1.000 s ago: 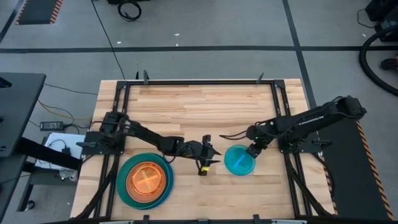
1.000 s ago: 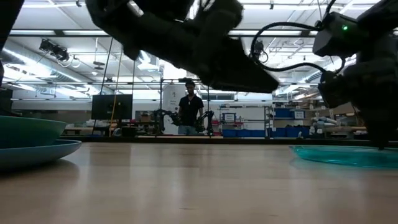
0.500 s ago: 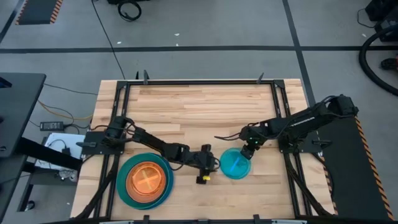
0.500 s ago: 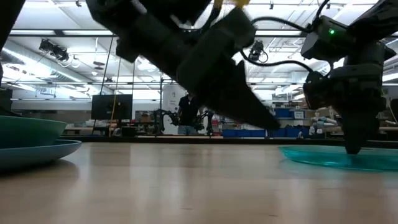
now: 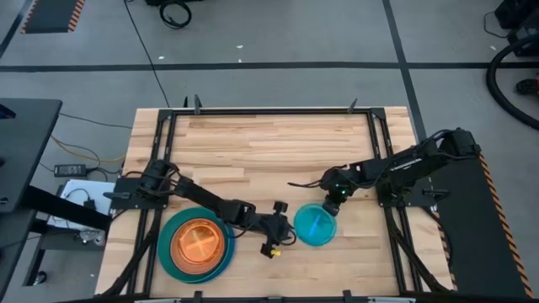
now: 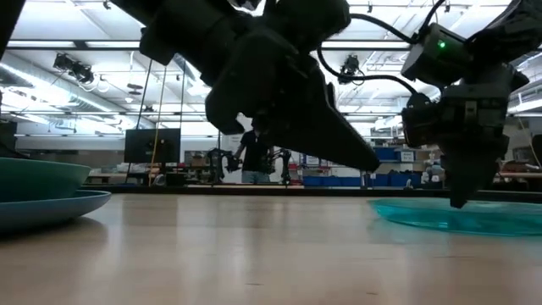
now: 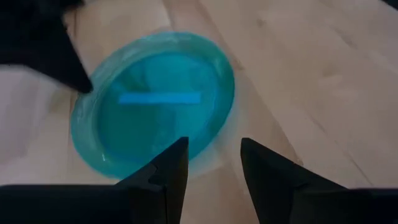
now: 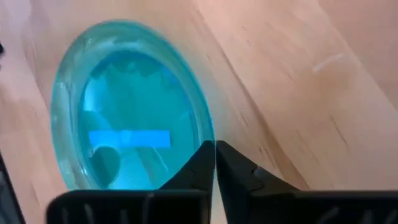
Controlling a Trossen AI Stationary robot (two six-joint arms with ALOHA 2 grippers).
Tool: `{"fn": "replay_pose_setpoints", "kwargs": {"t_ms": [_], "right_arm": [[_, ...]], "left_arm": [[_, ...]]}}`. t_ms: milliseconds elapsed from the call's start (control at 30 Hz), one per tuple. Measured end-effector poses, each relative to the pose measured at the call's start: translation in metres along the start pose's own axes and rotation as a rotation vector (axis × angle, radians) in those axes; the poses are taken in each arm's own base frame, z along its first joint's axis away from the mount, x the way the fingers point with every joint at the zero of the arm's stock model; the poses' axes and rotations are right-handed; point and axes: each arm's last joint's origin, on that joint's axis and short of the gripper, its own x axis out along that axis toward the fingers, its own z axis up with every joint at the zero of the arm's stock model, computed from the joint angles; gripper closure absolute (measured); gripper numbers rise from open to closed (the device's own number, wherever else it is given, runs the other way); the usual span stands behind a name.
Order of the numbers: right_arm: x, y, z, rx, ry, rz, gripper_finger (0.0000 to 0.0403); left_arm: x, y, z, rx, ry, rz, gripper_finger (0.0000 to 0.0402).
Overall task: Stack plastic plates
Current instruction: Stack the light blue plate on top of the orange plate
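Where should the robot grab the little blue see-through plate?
Probably by its thin raised rim. The cyan plate lies flat on the table, so only the rim offers a pinch. The open left tool faces the near edge, so come from there.

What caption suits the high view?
Right claw touches the cyan plate's rim; left claw waits beside it.

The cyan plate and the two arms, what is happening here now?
The right gripper, fingers shut, presses on the far rim of the cyan plate lying on the table. The left gripper, open, reaches toward the plate's near-left edge. The other plates sit in a stack at the table's front left, orange on top.
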Motion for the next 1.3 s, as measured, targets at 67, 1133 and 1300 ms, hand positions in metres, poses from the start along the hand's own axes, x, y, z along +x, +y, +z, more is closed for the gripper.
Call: {"fn": "replay_pose_setpoints", "kwargs": {"t_ms": [67, 1133, 1300], "right_arm": [[0.001, 0.0, 0.002, -0.019, -0.01, 0.01, 0.0393], [-0.015, -0.01, 0.02, 0.136, 0.021, 0.227, 0.04], [-0.016, -0.009, 0.023, 0.128, 0.01, 0.265, 0.04]], "left_arm": [[0.0, 0.0, 0.001, 0.038, -0.01, 0.001, 0.0246], [-0.008, 0.033, 0.038, 0.994, 0.218, -0.139, 0.0246], [-0.007, 0.034, 0.04, 1.045, 0.204, -0.129, 0.0247]]}}
